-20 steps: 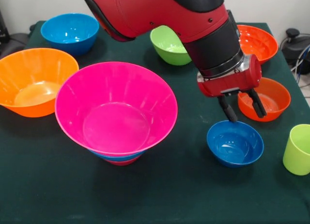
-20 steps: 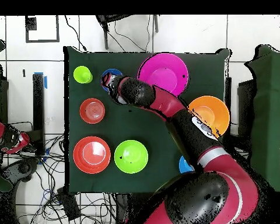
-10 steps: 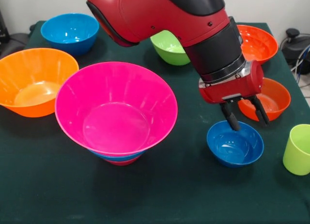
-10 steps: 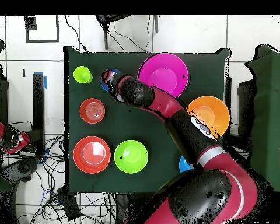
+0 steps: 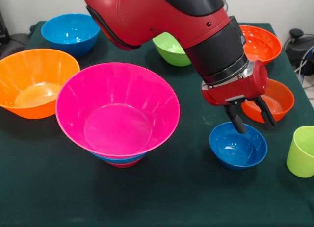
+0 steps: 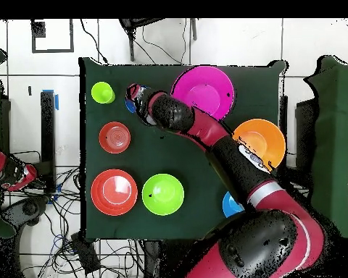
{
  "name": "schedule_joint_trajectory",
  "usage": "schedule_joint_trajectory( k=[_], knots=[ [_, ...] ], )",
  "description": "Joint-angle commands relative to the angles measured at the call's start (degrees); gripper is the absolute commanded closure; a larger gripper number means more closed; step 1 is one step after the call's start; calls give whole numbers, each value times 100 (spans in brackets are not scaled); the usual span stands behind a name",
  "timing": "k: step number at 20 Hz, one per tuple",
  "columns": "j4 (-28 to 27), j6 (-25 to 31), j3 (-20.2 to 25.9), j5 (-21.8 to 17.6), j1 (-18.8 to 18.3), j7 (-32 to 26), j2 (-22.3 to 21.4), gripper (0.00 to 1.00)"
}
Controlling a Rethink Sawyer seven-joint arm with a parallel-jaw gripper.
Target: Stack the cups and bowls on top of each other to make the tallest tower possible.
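- Your arm comes in from the top of the front view, a fat red segment, then a black wrist section slanting down toward the lower right.
- The gripper [image 5: 253, 121] hangs off a red block at the wrist's end, right of centre. Its two dark fingers [image 5: 237, 121] are spread apart with nothing between them, so it's open and empty.
- The left finger's tip sits over the far rim of the small blue bowl [image 5: 238, 145]. The right finger is in front of the small orange-red bowl [image 5: 273, 100] just behind it. Can't tell if either tip touches plastic.
- The lime-green cup [image 5: 301, 151] stands upright at the right edge, near the small blue bowl but apart from it.
- The tower [image 5: 117, 114] is left of centre: the big pink bowl [image 5: 117, 107] sits open side up on a blue bowl [image 5: 120, 158], with something red peeking out under that.
- Loose bowls: the large orange bowl [image 5: 33, 80] at the left edge, a blue one [image 5: 71, 32] upper left, a green one [image 5: 171, 49] top centre partly behind the arm, and a red-orange one [image 5: 261, 42] upper right.
- In the overhead view the arm runs diagonally from the lower right up to the small blue bowl near the top left of the dark green table [image 6: 199, 188].
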Motion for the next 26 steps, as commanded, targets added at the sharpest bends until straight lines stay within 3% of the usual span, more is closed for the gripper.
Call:
schedule_joint_trajectory(
  k=[1,11,17,26],
  knots=[
    [-135,-196,147,153,-47,658,238,0],
    [-251,-296,202,196,96,781,277,0],
    [-403,-166,-97,317,411,926,155,0],
    [-722,-265,-509,437,913,973,320,0]
  ],
)
